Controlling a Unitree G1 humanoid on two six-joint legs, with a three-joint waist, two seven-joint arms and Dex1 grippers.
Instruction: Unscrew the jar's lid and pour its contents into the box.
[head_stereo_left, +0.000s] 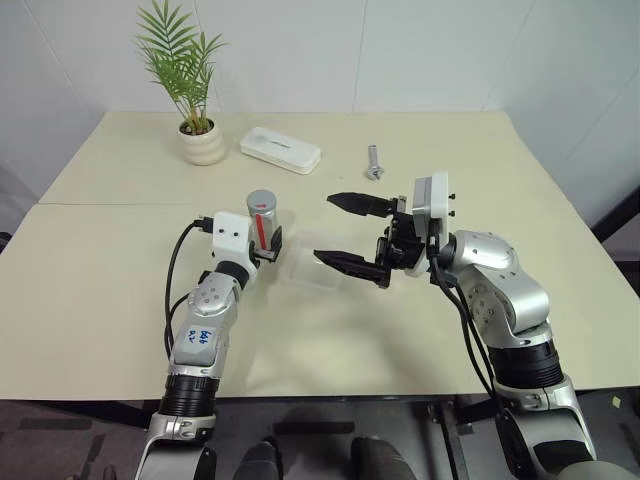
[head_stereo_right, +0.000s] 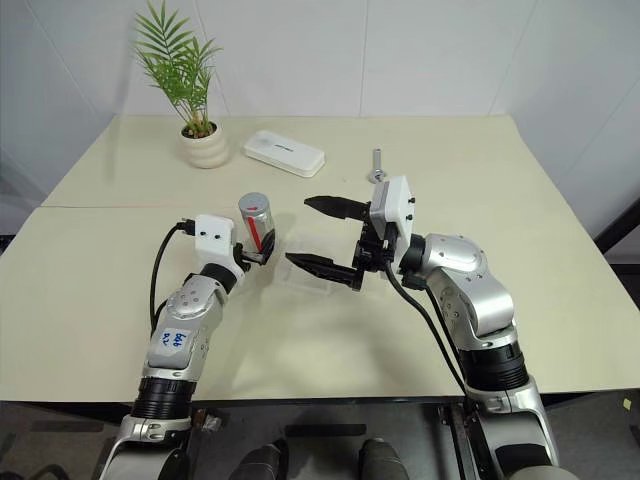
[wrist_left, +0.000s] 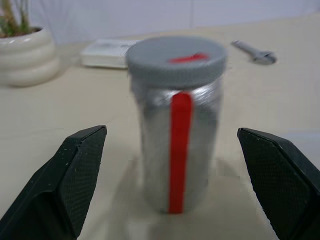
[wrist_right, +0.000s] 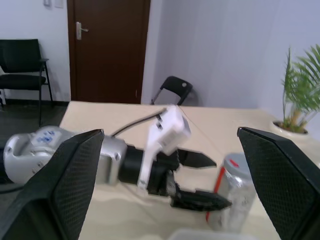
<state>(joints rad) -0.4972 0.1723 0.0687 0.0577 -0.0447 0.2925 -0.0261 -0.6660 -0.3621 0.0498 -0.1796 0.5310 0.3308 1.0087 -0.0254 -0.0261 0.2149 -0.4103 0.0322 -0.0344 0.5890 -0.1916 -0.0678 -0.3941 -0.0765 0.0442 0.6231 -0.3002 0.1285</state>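
Both grippers stand released, 2 black fingers each. Left gripper (head_stereo_left: 268, 243) has 1 jar (head_stereo_left: 262, 218) upright between its spread fingers, untouched, lid (wrist_left: 176, 58) still seated; contents hidden behind the silvery wall. Right gripper (head_stereo_left: 345, 232) hovers over 1 clear box (head_stereo_left: 308, 272), whose edges are hard to make out and partly covered by the lower finger.

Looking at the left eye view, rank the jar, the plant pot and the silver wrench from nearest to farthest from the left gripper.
From the left gripper, open:
1. The jar, standing between its fingers, lid on.
2. The plant pot, farther back on the table's left side.
3. The silver wrench, at the back toward the right, farthest.
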